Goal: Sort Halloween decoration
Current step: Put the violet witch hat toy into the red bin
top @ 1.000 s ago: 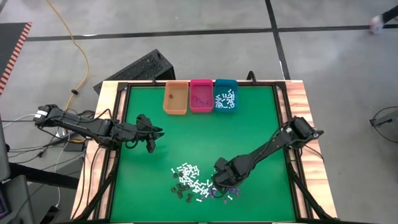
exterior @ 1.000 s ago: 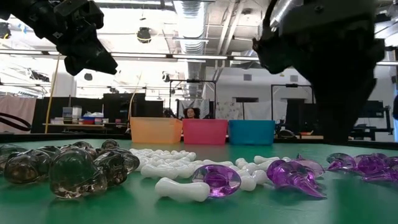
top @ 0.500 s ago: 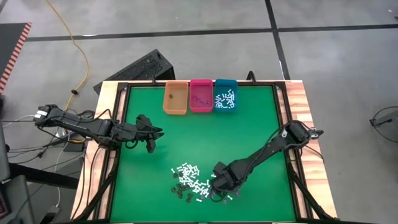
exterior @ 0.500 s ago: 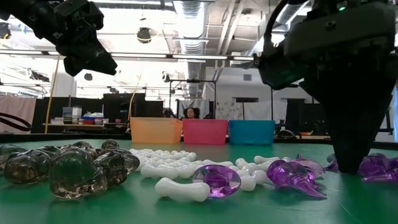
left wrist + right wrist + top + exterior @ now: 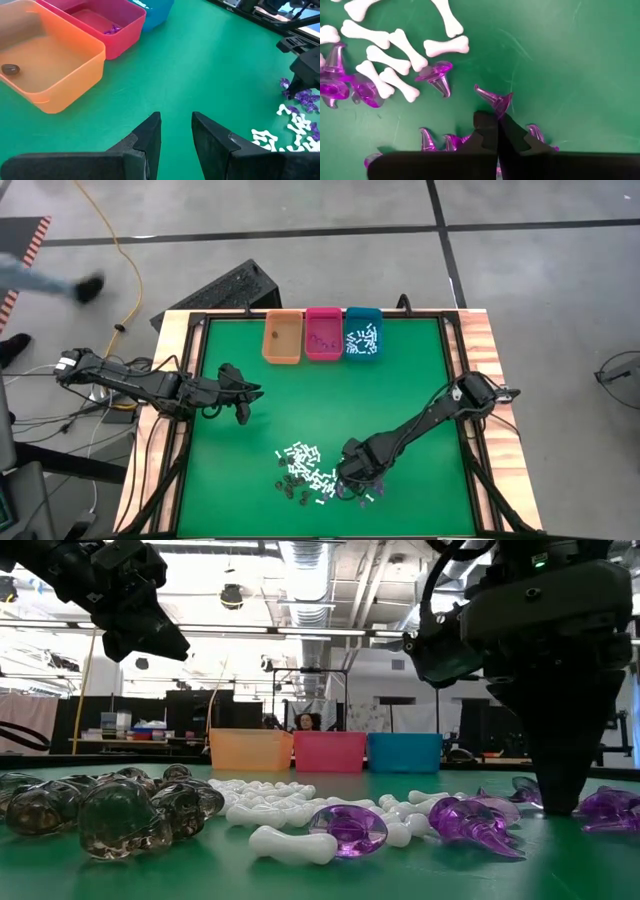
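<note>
The Halloween decoration lies in a pile [image 5: 305, 472] near the table's front edge: white bones [image 5: 290, 840], purple hat-shaped pieces [image 5: 350, 830] and dark translucent pieces [image 5: 120, 815], all resting on the green mat. My right gripper [image 5: 350, 485] points down at the pile's right end, shut, with a purple hat [image 5: 494, 100] at its tips. My left gripper [image 5: 176, 122] hangs open and holding nothing above the mat's left part [image 5: 243, 412], well short of the bins. My right gripper comes from above, pointing down, with its shut fingertips [image 5: 487, 120] at the wide brim [image 5: 501, 104] of one purple hat. The brim's edge seems pinched only at the fingers' free ends. The tips hide the contact itself. The hat lies on the mat, its point away from the fingers.
Three bins stand in a row at the far edge: orange [image 5: 283, 340] with one dark piece, pink [image 5: 323, 335] with purple bits, teal [image 5: 362, 333] with white bones. Bare green mat [image 5: 330, 400] lies between bins and pile. A person walks past on the floor at far left.
My right gripper has come down onto the purple pieces at the pile's right end and has shut, its fingers closing together in the last half second. The pile's other pieces lie as before.
</note>
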Motion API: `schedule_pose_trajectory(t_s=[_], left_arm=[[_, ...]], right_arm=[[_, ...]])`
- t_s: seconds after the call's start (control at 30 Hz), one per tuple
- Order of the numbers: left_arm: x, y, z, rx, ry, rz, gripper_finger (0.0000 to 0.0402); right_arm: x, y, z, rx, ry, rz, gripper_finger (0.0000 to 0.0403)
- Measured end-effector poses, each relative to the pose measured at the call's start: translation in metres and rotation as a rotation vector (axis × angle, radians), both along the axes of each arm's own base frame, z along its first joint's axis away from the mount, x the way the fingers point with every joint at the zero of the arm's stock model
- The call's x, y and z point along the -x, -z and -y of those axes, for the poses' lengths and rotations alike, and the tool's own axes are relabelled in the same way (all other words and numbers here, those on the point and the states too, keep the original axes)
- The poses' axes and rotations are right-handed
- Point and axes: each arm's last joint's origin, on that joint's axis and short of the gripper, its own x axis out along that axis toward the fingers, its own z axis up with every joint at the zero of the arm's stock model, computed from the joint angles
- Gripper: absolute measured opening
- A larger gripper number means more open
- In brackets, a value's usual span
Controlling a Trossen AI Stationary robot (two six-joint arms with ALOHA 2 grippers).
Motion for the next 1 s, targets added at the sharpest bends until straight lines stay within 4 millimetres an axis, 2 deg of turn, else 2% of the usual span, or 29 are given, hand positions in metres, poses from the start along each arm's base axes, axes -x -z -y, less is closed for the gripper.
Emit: schedule_pose_trajectory(t_s=[0.13, 0.27, 0.47, 0.57, 0.73, 0.9, 1.0], left_arm=[[0.000, 0.000, 0.000, 0.000, 0.000, 0.000, 0.0099], [0.000, 0.000, 0.000, 0.000, 0.001, 0.000, 0.0099], [0.000, 0.000, 0.000, 0.000, 0.001, -0.001, 0.0099], [0.000, 0.001, 0.000, -0.003, 0.001, -0.007, 0.0099], [0.000, 0.001, 0.000, -0.003, 0.001, -0.011, 0.0099], [0.000, 0.001, 0.000, -0.001, 0.000, -0.010, 0.0099], [0.000, 0.001, 0.000, -0.001, 0.000, -0.010, 0.0099]], right_arm=[[-0.009, -0.007, 0.011, 0.037, -0.042, 0.029, 0.0016], [-0.019, -0.021, 0.032, 0.081, -0.081, 0.058, 0.0016], [-0.043, -0.040, 0.080, 0.134, -0.154, 0.116, 0.0016], [-0.056, -0.050, 0.117, 0.220, -0.161, 0.163, 0.0017], [-0.066, -0.069, 0.190, 0.344, -0.133, 0.182, 0.0017], [-0.066, -0.085, 0.265, 0.427, -0.040, 0.238, 0.0019], [-0.061, -0.091, 0.303, 0.458, 0.040, 0.284, 0.0020]])
